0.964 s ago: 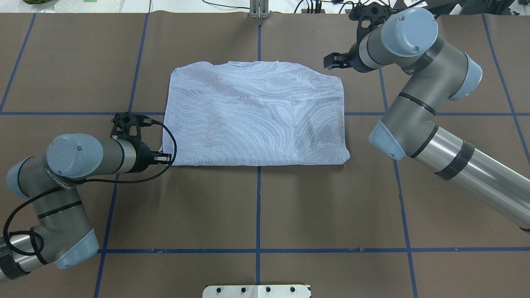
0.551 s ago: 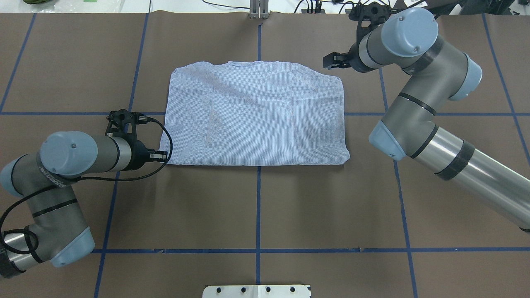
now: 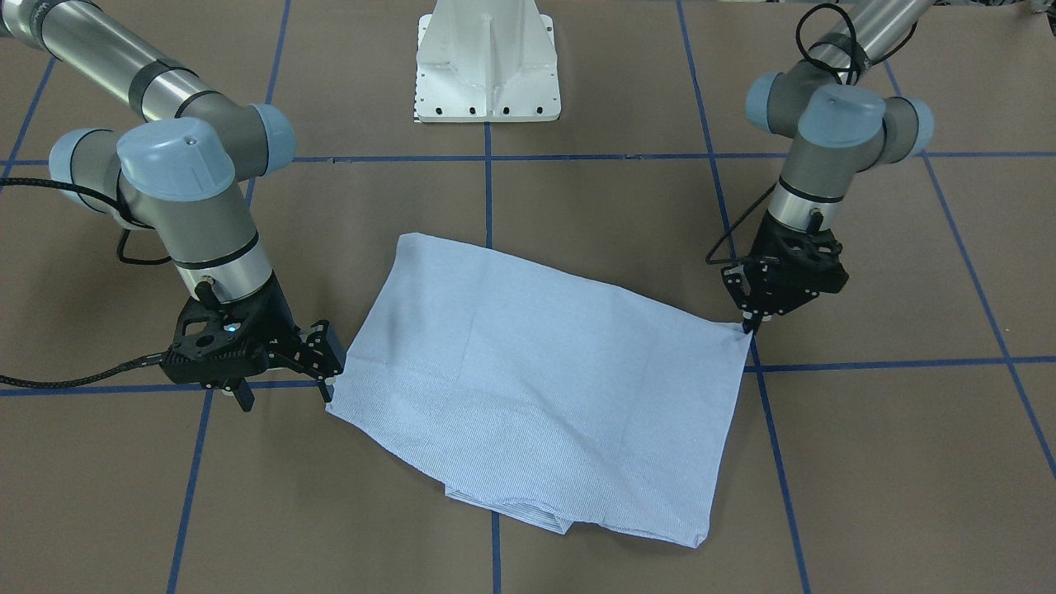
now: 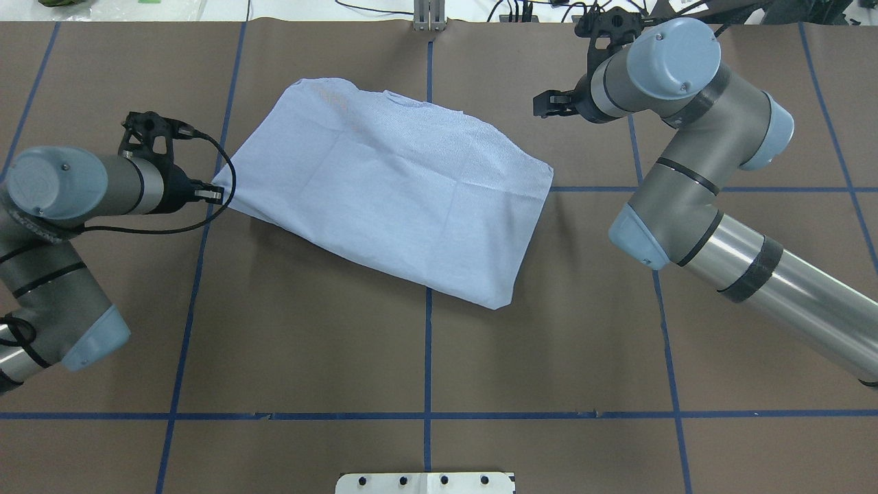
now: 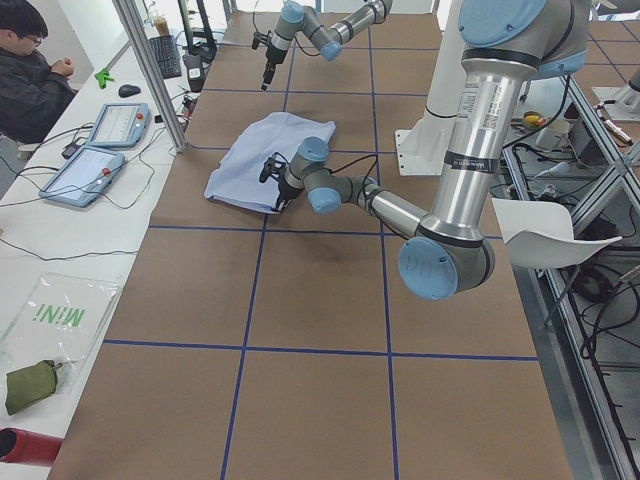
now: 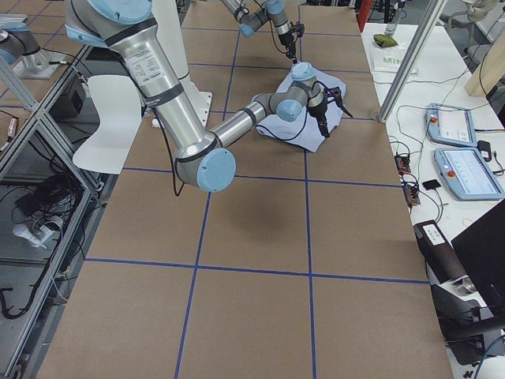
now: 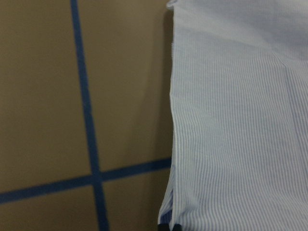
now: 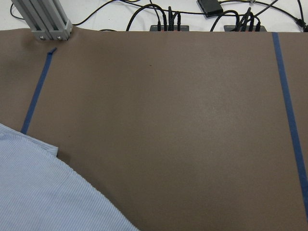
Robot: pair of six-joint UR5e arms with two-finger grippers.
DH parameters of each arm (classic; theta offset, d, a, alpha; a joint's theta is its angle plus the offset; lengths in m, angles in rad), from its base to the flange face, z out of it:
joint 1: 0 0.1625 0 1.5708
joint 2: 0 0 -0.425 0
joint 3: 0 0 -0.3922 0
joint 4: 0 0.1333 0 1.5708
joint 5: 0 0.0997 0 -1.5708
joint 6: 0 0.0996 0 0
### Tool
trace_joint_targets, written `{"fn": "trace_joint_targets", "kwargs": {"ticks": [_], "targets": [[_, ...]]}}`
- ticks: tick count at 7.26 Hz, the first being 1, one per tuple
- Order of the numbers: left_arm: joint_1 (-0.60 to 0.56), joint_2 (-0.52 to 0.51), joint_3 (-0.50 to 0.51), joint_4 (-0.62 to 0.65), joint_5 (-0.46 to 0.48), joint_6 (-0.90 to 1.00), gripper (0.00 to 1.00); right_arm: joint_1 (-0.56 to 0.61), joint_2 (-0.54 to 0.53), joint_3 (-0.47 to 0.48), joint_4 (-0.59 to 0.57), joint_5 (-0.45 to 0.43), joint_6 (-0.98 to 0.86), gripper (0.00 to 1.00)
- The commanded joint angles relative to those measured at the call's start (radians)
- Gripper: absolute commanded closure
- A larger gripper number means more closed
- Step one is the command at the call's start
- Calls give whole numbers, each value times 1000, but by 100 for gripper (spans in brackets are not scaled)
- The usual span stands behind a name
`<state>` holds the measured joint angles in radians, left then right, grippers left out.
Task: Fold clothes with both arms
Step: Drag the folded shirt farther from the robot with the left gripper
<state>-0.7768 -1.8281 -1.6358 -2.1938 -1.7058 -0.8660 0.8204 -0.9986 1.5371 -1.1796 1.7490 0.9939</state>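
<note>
The light blue striped shirt (image 4: 391, 185) lies folded into a rectangle on the brown table, askew to the blue grid; it also shows in the front view (image 3: 536, 379). My left gripper (image 4: 218, 194) is shut on the shirt's left corner, low at the table, also seen in the front view (image 3: 749, 324). The left wrist view shows the shirt's edge (image 7: 240, 120) running up from the dark fingertips. My right gripper (image 4: 543, 106) is open and empty, apart from the shirt past its far right corner, and shows beside the cloth in the front view (image 3: 285, 381). Collar, buttons and pocket are hidden.
The white pedestal base (image 3: 488, 62) stands at the robot's side of the table. A metal post (image 4: 429, 14) and cables sit at the far edge. An operator (image 5: 30, 70) and two tablets (image 5: 95, 170) are beyond that edge. Blue tape lines cross the table.
My left gripper has moved left and away from the robot with the shirt's corner, so the shirt has slid and turned clockwise. The right arm has barely moved.
</note>
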Motion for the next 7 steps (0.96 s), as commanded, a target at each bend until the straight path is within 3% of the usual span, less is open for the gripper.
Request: {"fn": "trace_joint_targets", "kwargs": {"ticks": [1,5,6,7], "targets": [[-102,-168,231,-9,5,53,100,-4,2,0,0,0,0,0],[-226,-581,730,-23,8,168,100,-18,14,8,0,0,20,0],[-229,-615,798,-77,0,173,100,-26,18,12,0,0,31,0],[-232,-564,762,-143,-27,198,3,-33,26,26,-9,-2,98,0]]}}
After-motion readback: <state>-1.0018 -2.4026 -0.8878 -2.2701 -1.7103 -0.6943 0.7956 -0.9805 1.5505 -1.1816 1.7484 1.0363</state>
